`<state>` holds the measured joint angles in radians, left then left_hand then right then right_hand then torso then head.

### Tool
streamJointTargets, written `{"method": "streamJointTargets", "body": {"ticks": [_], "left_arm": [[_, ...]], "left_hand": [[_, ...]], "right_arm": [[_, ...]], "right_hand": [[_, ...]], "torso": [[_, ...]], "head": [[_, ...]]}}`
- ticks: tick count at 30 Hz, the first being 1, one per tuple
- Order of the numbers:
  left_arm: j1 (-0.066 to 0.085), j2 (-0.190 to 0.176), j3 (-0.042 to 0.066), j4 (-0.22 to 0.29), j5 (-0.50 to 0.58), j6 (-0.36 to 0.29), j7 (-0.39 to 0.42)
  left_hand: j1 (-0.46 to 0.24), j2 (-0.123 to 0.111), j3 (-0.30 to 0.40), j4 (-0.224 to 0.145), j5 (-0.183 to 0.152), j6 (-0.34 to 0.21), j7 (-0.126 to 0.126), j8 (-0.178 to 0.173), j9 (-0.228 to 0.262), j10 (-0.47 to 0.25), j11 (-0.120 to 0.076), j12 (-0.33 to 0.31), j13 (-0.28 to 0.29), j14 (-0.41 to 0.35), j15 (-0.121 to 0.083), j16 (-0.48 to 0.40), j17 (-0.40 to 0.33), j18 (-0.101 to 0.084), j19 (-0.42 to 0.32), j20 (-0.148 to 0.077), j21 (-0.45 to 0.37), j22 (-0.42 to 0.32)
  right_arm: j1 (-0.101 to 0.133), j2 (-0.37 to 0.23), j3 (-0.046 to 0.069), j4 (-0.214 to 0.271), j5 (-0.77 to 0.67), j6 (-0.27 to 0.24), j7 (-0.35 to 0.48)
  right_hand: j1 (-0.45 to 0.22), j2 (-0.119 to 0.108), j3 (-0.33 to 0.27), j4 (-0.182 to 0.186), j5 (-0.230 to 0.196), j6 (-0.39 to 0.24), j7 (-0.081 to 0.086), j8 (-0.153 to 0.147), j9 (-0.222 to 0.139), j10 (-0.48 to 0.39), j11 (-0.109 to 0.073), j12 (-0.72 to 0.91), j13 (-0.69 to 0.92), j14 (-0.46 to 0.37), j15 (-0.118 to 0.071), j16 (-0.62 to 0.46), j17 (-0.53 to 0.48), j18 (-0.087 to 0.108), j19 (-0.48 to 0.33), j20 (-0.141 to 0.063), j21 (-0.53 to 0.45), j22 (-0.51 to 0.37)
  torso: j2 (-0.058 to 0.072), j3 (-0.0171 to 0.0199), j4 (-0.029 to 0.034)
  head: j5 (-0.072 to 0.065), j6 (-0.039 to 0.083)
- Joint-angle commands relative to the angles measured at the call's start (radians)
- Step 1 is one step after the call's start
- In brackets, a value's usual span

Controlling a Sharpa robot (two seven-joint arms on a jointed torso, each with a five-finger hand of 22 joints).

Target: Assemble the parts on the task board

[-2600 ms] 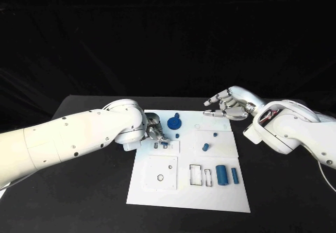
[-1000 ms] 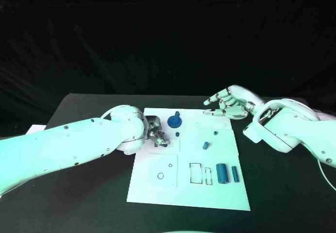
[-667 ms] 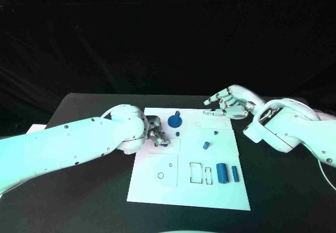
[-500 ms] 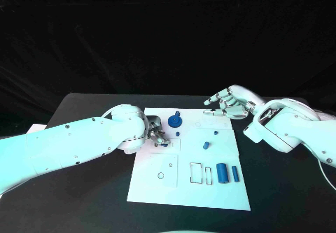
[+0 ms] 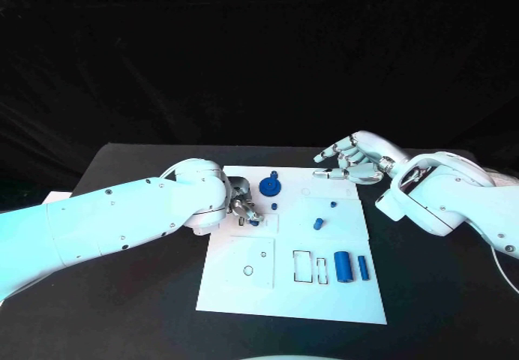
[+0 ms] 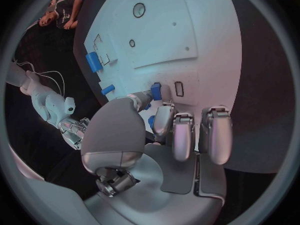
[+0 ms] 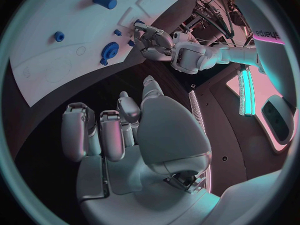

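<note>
The white task board (image 5: 283,296) lies in the middle of the black table. My left hand (image 5: 240,205) is low over the board's far left part. It pinches a small blue part (image 6: 155,91) between thumb and finger, right beside a small rectangular slot (image 6: 179,88). My right hand (image 5: 352,166) hovers above the board's far right corner with its fingers spread and nothing in it. On the board are a blue gear-like piece (image 5: 269,186), a short blue peg (image 5: 318,223), a blue cylinder (image 5: 342,268) and a blue bar (image 5: 362,268).
Two tiny blue pieces (image 5: 276,206) (image 5: 332,203) sit near the board's far middle. Rectangular outlines (image 5: 303,270) and round holes (image 5: 249,271) mark its near half. Bare black table (image 5: 130,315) surrounds the board on all sides.
The left hand keeps the blue part at the same slot, with only a slight shift of its arm. The right hand has not moved.
</note>
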<state>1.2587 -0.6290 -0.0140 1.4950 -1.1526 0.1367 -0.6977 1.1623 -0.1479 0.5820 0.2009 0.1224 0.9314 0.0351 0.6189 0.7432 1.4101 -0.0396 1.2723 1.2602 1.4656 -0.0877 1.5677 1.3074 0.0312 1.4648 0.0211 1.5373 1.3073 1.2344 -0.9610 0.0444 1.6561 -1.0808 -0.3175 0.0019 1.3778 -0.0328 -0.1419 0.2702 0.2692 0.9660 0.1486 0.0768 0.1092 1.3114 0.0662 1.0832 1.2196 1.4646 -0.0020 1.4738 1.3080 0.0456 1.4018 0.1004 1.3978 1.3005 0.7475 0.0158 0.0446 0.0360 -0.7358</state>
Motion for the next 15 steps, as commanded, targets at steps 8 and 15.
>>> {"method": "streamJointTargets", "body": {"ticks": [8,15], "left_arm": [[-0.007,0.016,-0.006,-0.017,0.033,0.052,-0.059],[-0.007,0.020,-0.006,-0.024,0.041,0.054,-0.061]], "left_hand": [[-0.048,0.008,-0.036,0.021,-0.003,0.026,-0.014,0.004,0.008,0.004,-0.005,0.002,-0.003,0.105,-0.009,0.003,0.263,-0.022,0.086,-0.004,0.008,0.229],[-0.076,0.006,-0.062,0.037,-0.004,0.032,-0.016,0.010,0.016,0.005,-0.008,0.002,-0.002,0.105,-0.012,0.003,0.263,-0.022,0.087,-0.007,0.010,0.232]], "right_arm": [[-0.001,-0.003,0.000,0.012,-0.004,0.008,0.005],[-0.001,-0.001,0.000,0.019,-0.004,0.008,0.005]], "right_hand": [[-0.001,0.010,-0.006,0.001,0.006,0.009,0.000,0.001,0.001,-0.007,-0.003,-0.005,-0.002,0.070,-0.008,-0.005,0.117,0.020,-0.006,-0.003,-0.007,-0.003],[-0.001,0.010,-0.006,0.001,0.006,0.009,0.000,0.001,0.001,-0.008,-0.003,-0.006,-0.003,0.070,-0.008,-0.005,0.117,0.020,-0.007,-0.003,-0.008,-0.004]], "torso": [[0.000,-0.0004,-0.0002],[0.000,-0.0012,0.0008]], "head": [[-0.002,-0.002],[-0.004,-0.002]]}}
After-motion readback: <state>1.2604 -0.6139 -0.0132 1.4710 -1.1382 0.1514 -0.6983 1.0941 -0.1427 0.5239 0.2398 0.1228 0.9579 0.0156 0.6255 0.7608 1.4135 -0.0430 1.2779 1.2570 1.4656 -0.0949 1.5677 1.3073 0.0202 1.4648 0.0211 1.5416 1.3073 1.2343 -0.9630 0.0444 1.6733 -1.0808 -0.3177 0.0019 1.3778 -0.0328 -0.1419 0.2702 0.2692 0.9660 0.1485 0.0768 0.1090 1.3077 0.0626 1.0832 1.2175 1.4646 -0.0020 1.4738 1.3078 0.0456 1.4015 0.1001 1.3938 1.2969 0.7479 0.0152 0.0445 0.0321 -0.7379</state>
